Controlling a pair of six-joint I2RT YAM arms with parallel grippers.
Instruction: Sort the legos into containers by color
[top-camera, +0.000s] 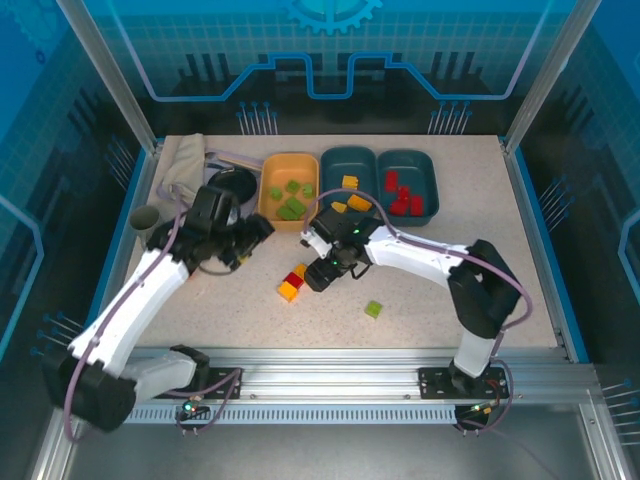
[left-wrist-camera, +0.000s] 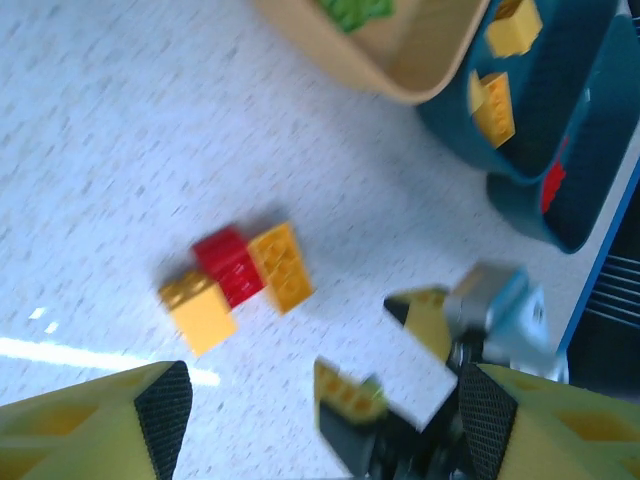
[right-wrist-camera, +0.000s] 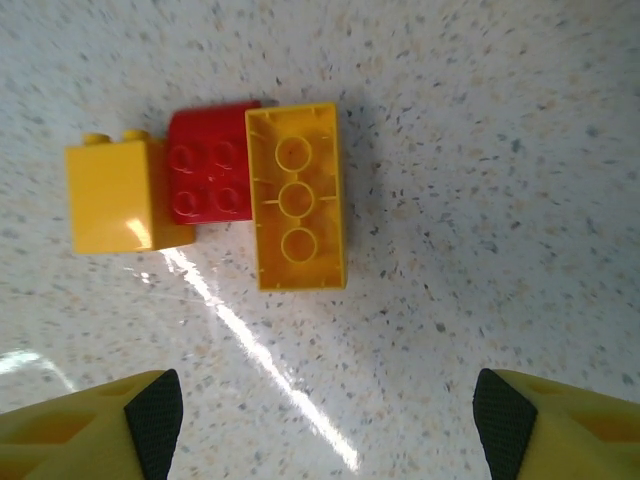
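Note:
Three loose legos lie together on the table: a yellow brick, a red brick and a yellow brick turned hollow side up. From above this cluster sits left of my right gripper, which hangs open just beside it with nothing between its pads. A lone green brick lies further right. My left gripper is open and empty, up and left of the cluster. The orange-yellow container holds green legos, the middle teal container yellow ones, the right teal container red ones.
A black round pan and a crumpled cloth lie at the back left. A small round bowl stands near the left edge. The two grippers are close together over the table's middle. Bare tabletop lies front and right.

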